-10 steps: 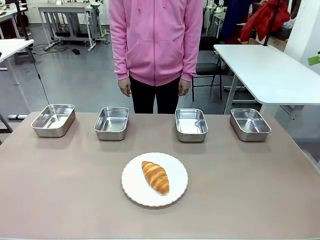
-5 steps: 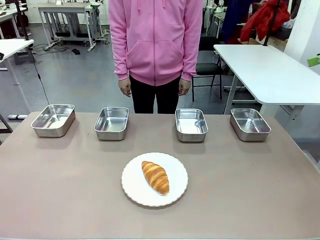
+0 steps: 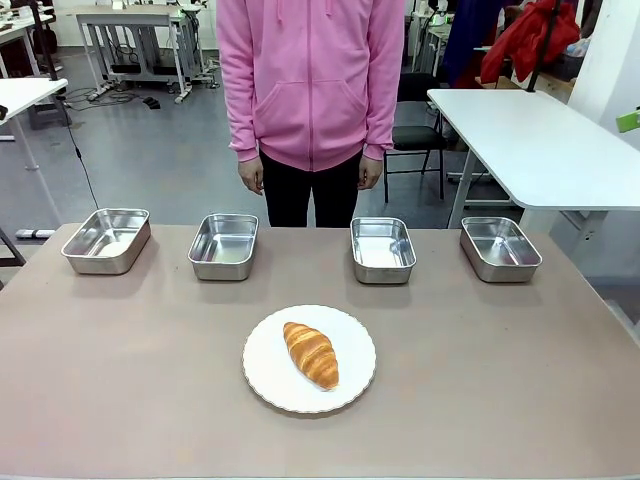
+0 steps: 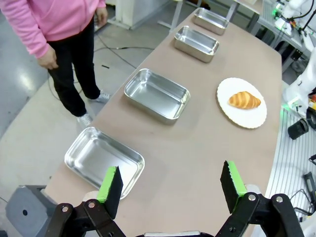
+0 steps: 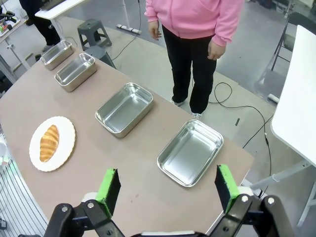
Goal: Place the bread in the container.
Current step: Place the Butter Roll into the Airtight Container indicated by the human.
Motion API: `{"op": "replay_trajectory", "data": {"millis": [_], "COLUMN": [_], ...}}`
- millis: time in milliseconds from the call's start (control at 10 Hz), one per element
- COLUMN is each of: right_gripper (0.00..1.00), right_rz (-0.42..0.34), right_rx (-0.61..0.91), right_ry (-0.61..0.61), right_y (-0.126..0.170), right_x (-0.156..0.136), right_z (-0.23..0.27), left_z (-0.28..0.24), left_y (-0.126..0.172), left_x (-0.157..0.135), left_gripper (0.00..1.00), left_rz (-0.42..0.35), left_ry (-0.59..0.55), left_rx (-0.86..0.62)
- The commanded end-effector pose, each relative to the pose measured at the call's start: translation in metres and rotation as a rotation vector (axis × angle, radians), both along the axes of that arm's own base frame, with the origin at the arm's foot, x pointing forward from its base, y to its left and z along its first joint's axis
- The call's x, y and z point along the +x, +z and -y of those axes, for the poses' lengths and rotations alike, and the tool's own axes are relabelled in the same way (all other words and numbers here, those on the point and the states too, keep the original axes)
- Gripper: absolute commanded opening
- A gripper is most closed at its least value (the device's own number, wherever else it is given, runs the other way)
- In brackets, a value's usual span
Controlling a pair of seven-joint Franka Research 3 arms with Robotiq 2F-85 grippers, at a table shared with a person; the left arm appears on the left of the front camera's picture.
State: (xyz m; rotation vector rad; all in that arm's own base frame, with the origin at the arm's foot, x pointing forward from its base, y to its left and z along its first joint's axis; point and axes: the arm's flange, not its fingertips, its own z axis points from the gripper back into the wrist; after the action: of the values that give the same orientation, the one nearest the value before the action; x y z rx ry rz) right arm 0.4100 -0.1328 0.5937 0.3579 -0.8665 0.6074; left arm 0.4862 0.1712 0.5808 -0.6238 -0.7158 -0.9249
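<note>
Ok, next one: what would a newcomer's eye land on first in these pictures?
A golden croissant lies on a round white plate in the middle of the table, towards the near side. Behind it, four empty steel trays stand in a row along the far edge. A person in a pink hoodie stands just beyond the table, hands hanging at their sides.

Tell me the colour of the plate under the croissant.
The plate is plain white; the front view shows it best.
</note>
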Motion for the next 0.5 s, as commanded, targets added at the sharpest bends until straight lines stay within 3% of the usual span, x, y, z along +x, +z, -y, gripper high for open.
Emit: {"op": "replay_trajectory", "data": {"millis": [0,400], "right_gripper": [1.0,1.0], "right_rz": [0.026,0.026], "right_rx": [0.014,0.014], "right_ry": [0.02,0.02], "right_y": [-0.003,-0.003], "right_x": [0.0008,0.0008], "right_z": [0.0012,0.0012], "left_z": [-0.0007,-0.0007], "left_y": [0.0004,0.0004], "left_x": [-0.0013,-0.0013], "left_gripper": [1.0,1.0], "left_rz": [0.01,0.01], "left_ry": [-0.01,-0.01], "left_rx": [-0.001,-0.001]}}
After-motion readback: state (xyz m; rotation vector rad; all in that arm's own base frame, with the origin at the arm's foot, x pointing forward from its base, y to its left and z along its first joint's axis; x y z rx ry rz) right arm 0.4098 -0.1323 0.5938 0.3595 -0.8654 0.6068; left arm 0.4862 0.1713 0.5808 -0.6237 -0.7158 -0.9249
